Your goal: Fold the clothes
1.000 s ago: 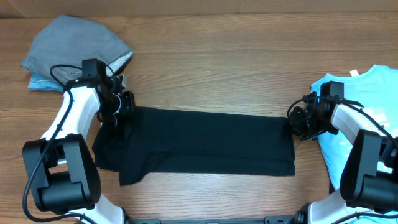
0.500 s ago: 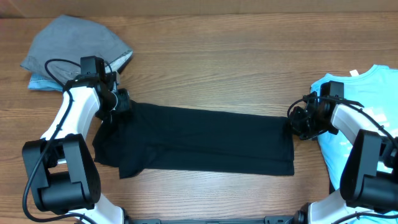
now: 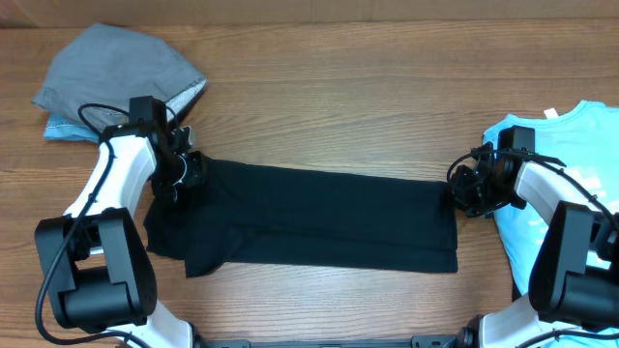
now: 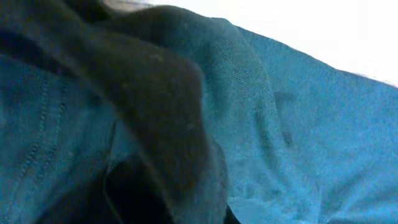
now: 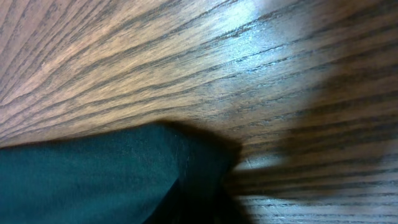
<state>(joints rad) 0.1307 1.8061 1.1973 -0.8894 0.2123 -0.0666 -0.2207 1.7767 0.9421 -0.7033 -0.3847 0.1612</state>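
The black T-shirt [image 3: 319, 217] lies on the table as a long band running left to right, with its left end bunched. My left gripper [image 3: 186, 174] sits on the shirt's upper left corner, shut on the cloth. In the left wrist view, dark folds of the shirt [image 4: 280, 124] fill the frame and hide the fingers. My right gripper [image 3: 456, 193] is at the shirt's right edge, shut on it. The right wrist view shows that corner of the shirt [image 5: 93, 174] running down to the jaws. A light blue T-shirt [image 3: 571, 184] with white print lies at the far right, under the right arm.
A crumpled grey garment [image 3: 116, 68] lies at the back left, with a bit of light blue cloth [image 3: 60, 129] under it. The wooden table [image 3: 338, 97] stretches behind the shirt. Both arm bases stand at the front edge.
My left gripper let go, shifted slightly toward the front, then came down and shut again on the shirt's upper left corner. The right arm has not moved.
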